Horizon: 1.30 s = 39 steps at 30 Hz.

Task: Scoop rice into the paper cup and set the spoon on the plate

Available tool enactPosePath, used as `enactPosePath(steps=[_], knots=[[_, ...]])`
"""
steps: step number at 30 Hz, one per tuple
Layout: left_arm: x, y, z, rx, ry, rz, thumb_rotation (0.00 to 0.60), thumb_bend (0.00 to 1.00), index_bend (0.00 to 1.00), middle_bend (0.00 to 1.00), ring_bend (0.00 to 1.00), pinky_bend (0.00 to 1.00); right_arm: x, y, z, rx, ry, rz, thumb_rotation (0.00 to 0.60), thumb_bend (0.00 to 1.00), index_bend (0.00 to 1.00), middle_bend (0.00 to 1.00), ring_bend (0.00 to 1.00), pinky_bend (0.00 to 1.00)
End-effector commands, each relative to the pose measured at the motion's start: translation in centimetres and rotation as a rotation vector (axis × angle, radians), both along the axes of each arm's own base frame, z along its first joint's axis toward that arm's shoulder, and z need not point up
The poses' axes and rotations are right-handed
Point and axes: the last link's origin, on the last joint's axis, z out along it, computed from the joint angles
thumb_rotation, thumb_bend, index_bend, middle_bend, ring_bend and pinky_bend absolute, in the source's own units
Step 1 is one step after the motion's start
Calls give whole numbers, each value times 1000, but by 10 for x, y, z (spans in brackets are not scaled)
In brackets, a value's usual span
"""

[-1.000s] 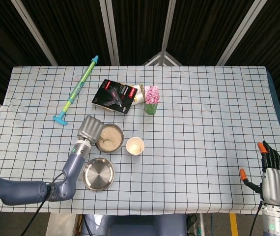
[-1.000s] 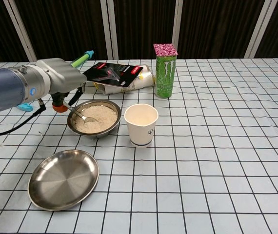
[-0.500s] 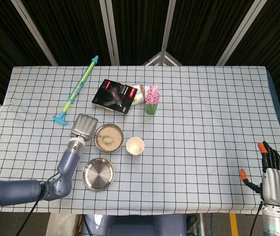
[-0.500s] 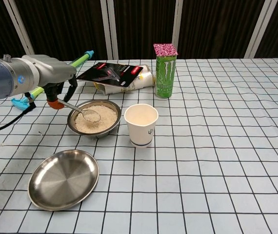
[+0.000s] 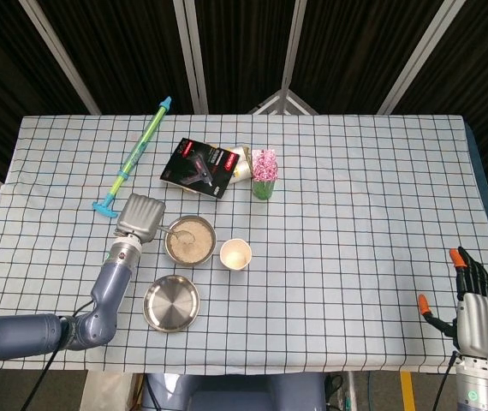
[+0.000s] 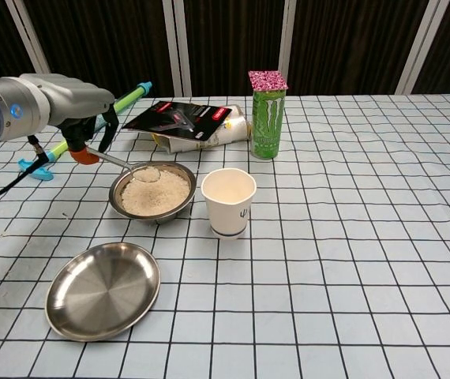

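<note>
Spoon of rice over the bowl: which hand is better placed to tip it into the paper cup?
Left. The left hand already holds the spoon, loaded with rice, above the bowl, with the paper cup right beside it. The right hand hangs empty off the table's far corner.

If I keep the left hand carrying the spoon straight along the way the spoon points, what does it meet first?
The left hand holds the spoon, loaded with rice, above the far rim of the rice bowl. The spoon points toward the robot's right, so the paper cup comes next, probably its rim. Height is hard to judge.
</note>
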Motion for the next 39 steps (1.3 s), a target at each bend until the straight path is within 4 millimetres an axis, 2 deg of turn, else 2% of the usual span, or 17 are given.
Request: enactPosePath(steps=[1,12,24,29,39], knots=[[3,0,1,2,-1,-6,600,491,700,967,1000,1000,0,0,0,2,0,-2,600,383,17,0,0,0],[24,1,3,14,-9,-39,600,491,700,967,1000,1000,0,0,-1,6,-13,-7,600,383,17,0,0,0],[59,-4,0,5,-24,-92,600,491,700,967,1000,1000,0,0,-1,8,-13,-4,600,383,17,0,0,0],[75,-7,-5,-6,-22,-123,600,491,700,967,1000,1000,1,0,0,4,-14,-2,600,383,17,0,0,0],[94,-16,-20,-32,28,-195,600,491,700,967,1000,1000,1,-1,0,-9,-17,6,600,383,17,0,0,0]])
